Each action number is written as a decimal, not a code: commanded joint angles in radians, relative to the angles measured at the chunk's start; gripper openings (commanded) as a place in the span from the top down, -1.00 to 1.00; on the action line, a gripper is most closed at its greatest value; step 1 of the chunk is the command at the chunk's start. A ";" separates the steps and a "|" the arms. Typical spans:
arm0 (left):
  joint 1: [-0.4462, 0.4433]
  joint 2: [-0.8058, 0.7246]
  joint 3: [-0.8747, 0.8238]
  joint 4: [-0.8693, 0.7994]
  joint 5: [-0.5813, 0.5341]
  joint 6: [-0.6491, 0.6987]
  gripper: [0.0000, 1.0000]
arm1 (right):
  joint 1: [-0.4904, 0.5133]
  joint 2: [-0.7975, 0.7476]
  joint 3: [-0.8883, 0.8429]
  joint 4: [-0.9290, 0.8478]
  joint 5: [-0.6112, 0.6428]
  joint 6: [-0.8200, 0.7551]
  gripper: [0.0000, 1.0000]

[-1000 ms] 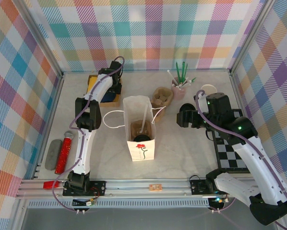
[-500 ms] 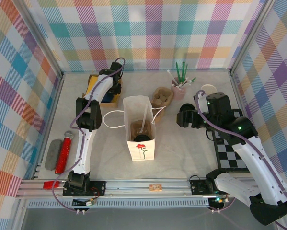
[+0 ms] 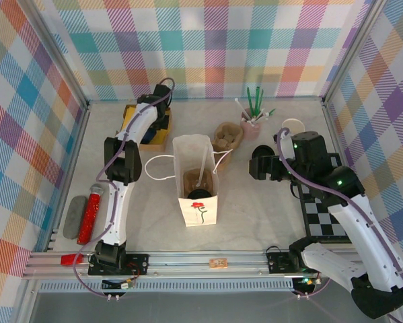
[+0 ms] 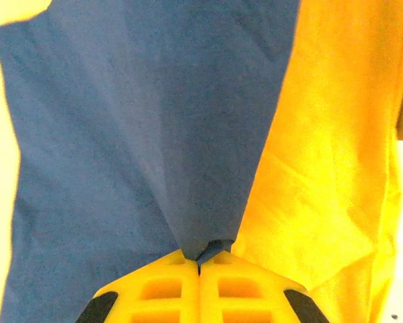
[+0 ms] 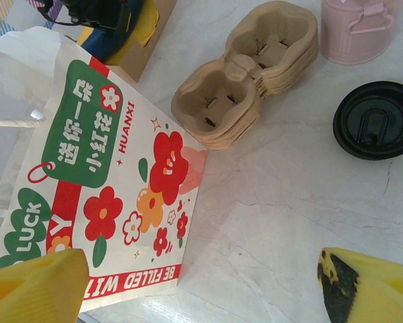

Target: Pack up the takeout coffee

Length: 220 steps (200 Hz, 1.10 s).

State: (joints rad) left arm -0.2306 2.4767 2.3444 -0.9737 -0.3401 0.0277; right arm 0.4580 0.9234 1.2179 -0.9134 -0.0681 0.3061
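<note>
A round black lid (image 5: 375, 120) sits on the table beside the pink pot (image 5: 356, 27); it is a loose coffee lid lying flat, with no cup beneath. The white paper bag (image 3: 198, 182) stands open mid-table, with a brown carrier and something dark and round inside. My right gripper (image 5: 201, 289) hangs open over bare table between the bag (image 5: 87, 175) and the lid, holding nothing. At the back left, my left gripper (image 4: 200, 266) is shut on a fold of blue napkin (image 4: 140, 134) lying next to a yellow one (image 4: 336, 168).
A stack of brown cup carriers (image 5: 248, 74) lies behind the bag. A cardboard box (image 3: 130, 114) holds the napkins. A white-rimmed cup (image 3: 292, 124) stands at the back right, with a checkered mat (image 3: 325, 215) at the right. A red-handled tool (image 3: 90, 212) and a grey pad (image 3: 73, 215) lie at the left edge.
My right gripper has barely moved. The left arm stays at the napkin box, with its jaws now closed there.
</note>
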 commanded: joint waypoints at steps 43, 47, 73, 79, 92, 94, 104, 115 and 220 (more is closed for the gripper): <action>-0.001 -0.204 -0.072 0.009 -0.034 0.006 1.00 | -0.004 -0.043 -0.001 0.003 0.004 -0.011 -0.76; -0.001 -0.211 -0.076 0.010 -0.035 0.005 1.00 | -0.004 -0.046 -0.003 0.002 0.004 -0.010 -0.76; -0.001 -0.250 -0.093 0.016 -0.022 -0.006 1.00 | -0.004 -0.063 -0.014 -0.001 0.005 -0.007 -0.75; -0.001 -0.260 -0.094 0.017 -0.019 -0.010 1.00 | -0.004 -0.066 -0.016 -0.002 0.007 -0.006 -0.75; -0.001 -0.281 -0.101 0.019 -0.006 -0.018 1.00 | -0.004 -0.076 -0.022 -0.004 0.008 -0.004 -0.75; -0.001 -0.285 -0.101 0.020 -0.003 -0.020 1.00 | -0.004 -0.077 -0.023 -0.004 0.008 -0.004 -0.75; -0.001 -0.304 -0.106 0.024 0.012 -0.026 1.00 | -0.004 -0.081 -0.026 -0.007 0.010 -0.005 -0.75; -0.001 -0.326 -0.112 0.029 0.029 -0.033 1.00 | -0.004 -0.087 -0.026 -0.009 0.011 -0.003 -0.75; -0.006 -0.665 -0.289 0.204 0.296 -0.061 1.00 | -0.004 -0.108 -0.024 -0.012 0.007 0.009 -0.74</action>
State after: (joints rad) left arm -0.2321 1.9182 2.1162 -0.8661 -0.1425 -0.0139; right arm 0.4580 0.8276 1.1965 -0.9253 -0.0608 0.3069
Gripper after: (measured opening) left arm 0.053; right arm 0.873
